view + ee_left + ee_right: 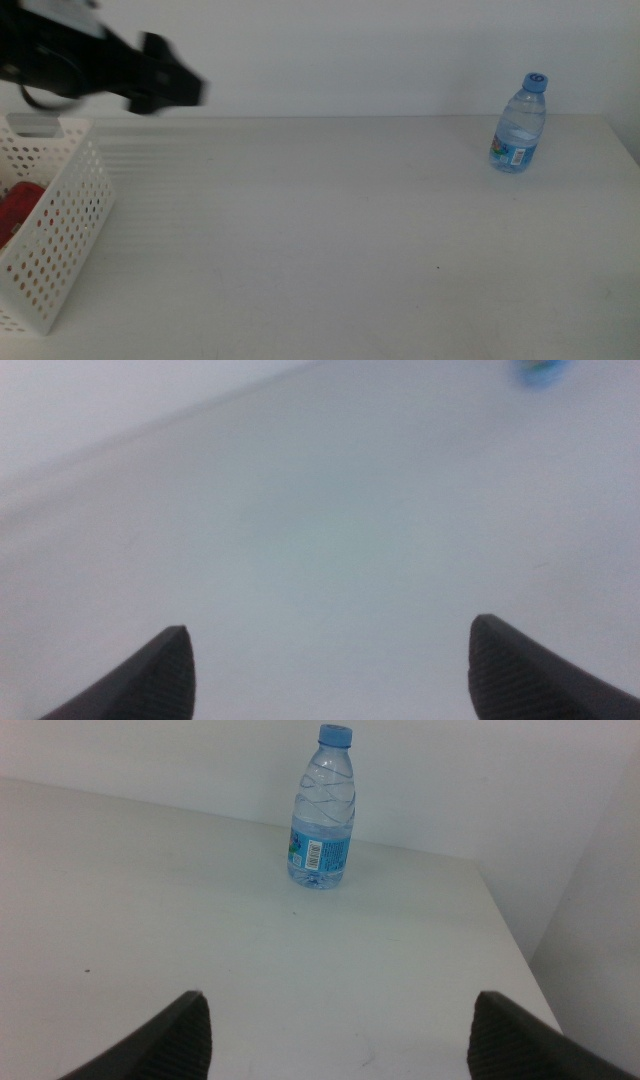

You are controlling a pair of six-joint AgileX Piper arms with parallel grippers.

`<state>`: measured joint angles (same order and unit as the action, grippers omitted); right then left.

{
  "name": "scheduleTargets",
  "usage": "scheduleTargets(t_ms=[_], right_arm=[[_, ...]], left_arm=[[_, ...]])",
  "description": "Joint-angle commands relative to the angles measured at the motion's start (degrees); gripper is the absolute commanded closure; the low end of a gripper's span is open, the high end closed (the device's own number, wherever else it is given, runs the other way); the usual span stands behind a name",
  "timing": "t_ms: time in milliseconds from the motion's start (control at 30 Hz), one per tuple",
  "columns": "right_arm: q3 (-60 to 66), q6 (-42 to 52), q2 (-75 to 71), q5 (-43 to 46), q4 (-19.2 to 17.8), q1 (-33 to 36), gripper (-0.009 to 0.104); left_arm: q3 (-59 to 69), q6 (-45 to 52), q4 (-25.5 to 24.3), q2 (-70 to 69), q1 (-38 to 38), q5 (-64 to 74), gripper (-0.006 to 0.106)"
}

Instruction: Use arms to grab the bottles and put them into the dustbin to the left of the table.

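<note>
1. Nearest to the camera, at the near left, the dustbin is seen beside the table; something red is lying inside it, probably the can, though only a part is shown.
2. One water bottle is left standing upright at the far right of the table — so the task is judged to be nearly done, with this last bottle not yet grabbed.
3. Above the dustbin, at the far left, the left gripper is held in the air; in its wrist view the jaws are spread wide and nothing is held between them.
4. From the right gripper the bottle is seen ahead, well apart from the jaws and slightly left of their middle line; these jaws are also wide and empty.
5. For the next move, an approach toward the bottle is called for — the jaws must be brought around its body before closing.
</note>
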<state>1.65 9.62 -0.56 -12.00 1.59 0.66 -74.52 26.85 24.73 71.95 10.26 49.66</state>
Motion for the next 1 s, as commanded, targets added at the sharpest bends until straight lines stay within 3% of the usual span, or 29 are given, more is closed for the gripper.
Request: scheduleTargets(t_ms=[0, 133, 267, 700, 967], right_arm=[[-0.45, 0.69, -1.57, 4.41, -0.37, -0.37, 0.028], [-0.45, 0.69, -1.57, 4.41, -0.37, -0.37, 0.028], [-0.45, 0.69, -1.57, 4.41, -0.37, -0.37, 0.028], [-0.45, 0.69, -1.57, 4.41, -0.37, -0.37, 0.028], [-0.45, 0.69, -1.57, 4.41, -0.37, -0.37, 0.028]], left_arm=[[1.87, 0.13, 0.93, -6.42, 6.25, -9.93, 0.01], [8.32, 0.07, 0.78, -13.73, 13.58, -17.18, 0.01], [14.23, -1.68, -1.55, -20.05, 14.73, -17.48, 0.01], [38.65, -25.08, -20.27, -41.46, 14.73, -22.16, 0.01], [41.92, -27.28, -22.05, -45.62, 14.73, -22.38, 0.01]])
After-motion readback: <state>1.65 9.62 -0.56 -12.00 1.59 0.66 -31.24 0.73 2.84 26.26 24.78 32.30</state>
